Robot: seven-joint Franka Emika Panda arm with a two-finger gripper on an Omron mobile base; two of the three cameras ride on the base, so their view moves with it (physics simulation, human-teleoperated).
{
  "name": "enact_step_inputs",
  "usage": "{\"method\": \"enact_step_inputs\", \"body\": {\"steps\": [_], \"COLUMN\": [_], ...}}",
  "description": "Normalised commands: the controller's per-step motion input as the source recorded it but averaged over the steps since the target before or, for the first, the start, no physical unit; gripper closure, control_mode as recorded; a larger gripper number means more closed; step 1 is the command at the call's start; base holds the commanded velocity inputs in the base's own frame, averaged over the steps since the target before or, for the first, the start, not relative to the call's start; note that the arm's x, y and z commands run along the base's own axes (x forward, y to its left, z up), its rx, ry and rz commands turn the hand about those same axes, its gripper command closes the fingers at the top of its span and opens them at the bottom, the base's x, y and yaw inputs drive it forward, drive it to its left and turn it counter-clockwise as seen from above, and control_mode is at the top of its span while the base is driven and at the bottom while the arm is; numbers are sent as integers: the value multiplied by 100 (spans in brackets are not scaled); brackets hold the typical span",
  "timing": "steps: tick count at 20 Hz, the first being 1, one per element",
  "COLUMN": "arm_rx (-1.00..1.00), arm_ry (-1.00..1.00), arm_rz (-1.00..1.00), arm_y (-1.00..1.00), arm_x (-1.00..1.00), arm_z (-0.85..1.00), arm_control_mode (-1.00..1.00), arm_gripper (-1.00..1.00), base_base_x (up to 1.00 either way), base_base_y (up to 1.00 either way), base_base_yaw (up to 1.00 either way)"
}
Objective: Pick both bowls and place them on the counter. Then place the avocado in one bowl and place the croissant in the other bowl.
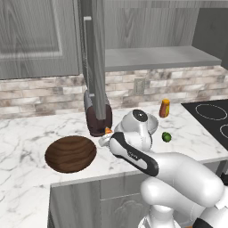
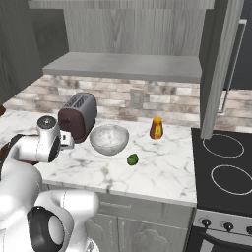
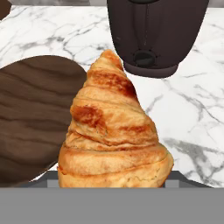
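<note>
Croissant (image 3: 114, 131) sat close against our gripper, grip state unclear; judged it light & flaky, so pinch gently mid-body near wooden bowl (image 1: 70, 153).

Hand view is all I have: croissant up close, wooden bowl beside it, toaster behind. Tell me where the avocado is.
Observer: The avocado lies on the counter, outside both bowls, close to the marbled bowl but apart from it.
Operator: Report what's in that marbled bowl.
Observer: Nothing; the right base view shows its inside bare.
Operator: Place the wooden bowl for me.
Observer: The wooden bowl sits near the counter's front edge, with the claw just to its right, before the toaster. The croissant hides the fingertips, so I cannot tell whether they grip it.
</note>
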Motion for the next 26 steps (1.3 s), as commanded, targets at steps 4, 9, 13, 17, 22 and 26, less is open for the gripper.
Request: {"method": "enact_step_inputs", "body": {"steps": [4, 9, 13, 17, 22, 26], "arm_rx": [3, 1, 0, 0, -2, 0], "arm_ry": [0, 0, 0, 0, 0, 0], "arm_rz": [13, 11, 11, 9, 7, 3], "arm_y": [34, 45, 46, 53, 49, 27], "arm_x": [0, 0, 0, 0, 3, 14], "arm_z": [23, 14, 7, 0, -11, -23], "arm_control_mode": [-100, -100, -100, -100, -100, -100], "arm_gripper": [100, 100, 100, 100, 100, 100], "base_base_x": [0, 0, 0, 0, 0, 0], "base_base_y": [0, 0, 0, 0, 0, 0], "base_base_yaw": [0, 0, 0, 0, 0, 0]}}
